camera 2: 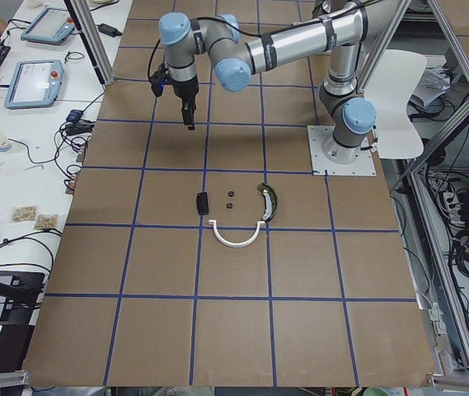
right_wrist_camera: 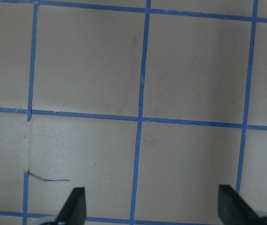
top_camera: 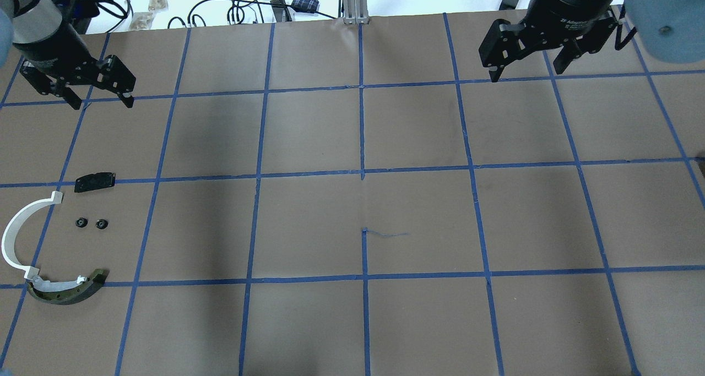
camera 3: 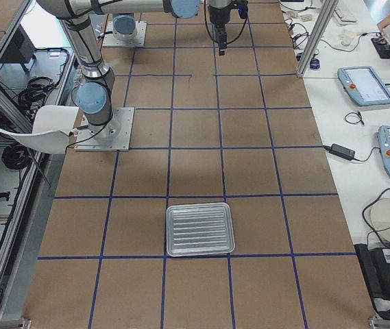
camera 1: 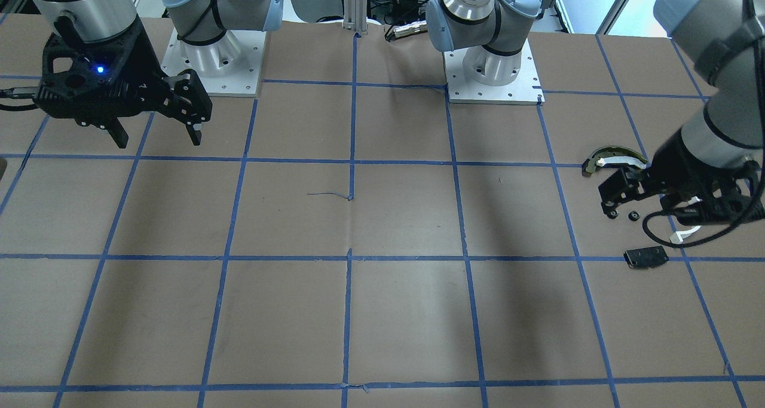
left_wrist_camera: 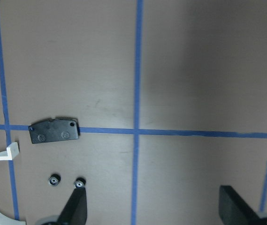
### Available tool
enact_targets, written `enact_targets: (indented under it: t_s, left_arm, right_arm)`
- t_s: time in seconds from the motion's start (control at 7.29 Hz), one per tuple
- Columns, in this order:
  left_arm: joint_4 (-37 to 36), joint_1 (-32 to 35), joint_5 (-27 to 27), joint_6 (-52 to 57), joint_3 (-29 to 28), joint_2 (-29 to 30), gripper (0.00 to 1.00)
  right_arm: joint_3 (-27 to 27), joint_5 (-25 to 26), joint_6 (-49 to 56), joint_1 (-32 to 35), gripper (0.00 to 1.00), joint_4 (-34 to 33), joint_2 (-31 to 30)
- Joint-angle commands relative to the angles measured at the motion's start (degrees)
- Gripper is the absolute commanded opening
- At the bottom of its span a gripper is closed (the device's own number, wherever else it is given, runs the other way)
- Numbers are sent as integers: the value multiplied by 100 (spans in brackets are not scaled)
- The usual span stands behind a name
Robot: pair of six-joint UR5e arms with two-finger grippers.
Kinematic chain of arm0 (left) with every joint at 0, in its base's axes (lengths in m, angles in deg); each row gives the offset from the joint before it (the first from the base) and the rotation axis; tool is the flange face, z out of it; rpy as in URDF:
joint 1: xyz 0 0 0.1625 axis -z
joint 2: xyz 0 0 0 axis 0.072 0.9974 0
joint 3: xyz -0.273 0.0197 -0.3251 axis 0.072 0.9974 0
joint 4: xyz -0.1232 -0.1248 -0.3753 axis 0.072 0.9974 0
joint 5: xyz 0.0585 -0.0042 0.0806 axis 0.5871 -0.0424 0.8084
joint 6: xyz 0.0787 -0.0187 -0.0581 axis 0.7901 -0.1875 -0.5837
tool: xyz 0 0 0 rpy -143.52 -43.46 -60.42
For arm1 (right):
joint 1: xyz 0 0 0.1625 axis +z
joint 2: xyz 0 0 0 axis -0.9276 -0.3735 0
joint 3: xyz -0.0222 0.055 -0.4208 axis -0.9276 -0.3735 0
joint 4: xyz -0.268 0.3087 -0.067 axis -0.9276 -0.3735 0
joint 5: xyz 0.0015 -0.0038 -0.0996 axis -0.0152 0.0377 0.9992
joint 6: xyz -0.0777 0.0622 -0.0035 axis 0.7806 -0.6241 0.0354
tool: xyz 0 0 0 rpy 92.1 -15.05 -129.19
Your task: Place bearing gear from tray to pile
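The pile lies on the table's left side. It holds a flat black plate (top_camera: 95, 181), a thin white arc strip (top_camera: 15, 237) and a dark curved piece with gold-white trim (top_camera: 66, 290). Two small black bearing gears (top_camera: 81, 222) (top_camera: 101, 223) lie side by side among them, and also show in the left wrist view (left_wrist_camera: 54, 179). My left gripper (top_camera: 102, 102) is open and empty, above the table beyond the plate. My right gripper (top_camera: 524, 74) is open and empty at the far right. The silver tray (camera 3: 200, 229) shows only in the exterior right view and looks empty.
The table is brown paper with a blue tape grid (top_camera: 362, 172). The two arm bases (camera 1: 493, 67) stand at the robot's edge. Cables and small items (top_camera: 248, 7) lie beyond the far edge. Operator desks with tablets (camera 3: 366, 86) run along one side.
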Motion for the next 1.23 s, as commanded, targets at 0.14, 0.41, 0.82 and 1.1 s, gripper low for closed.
enact_targets:
  t_s: [0.14,0.41,0.82,1.1]
  left_arm:
    - [422,900,-539,-219,105,-764,100]
    - [414,1069,-583,-219,271,-756,100]
    - [423,1175,-503,-201,571,-932,100]
    - [423,1166,-495,-210,571,-932,100]
  right_arm:
    - [2,2,0,-2,100,-1,0]
    - [2,37,0,-2,100,8,-9]
    - [2,19,0,-2,100,-9,0]
    - [19,2,-18,-2,100,-18,0]
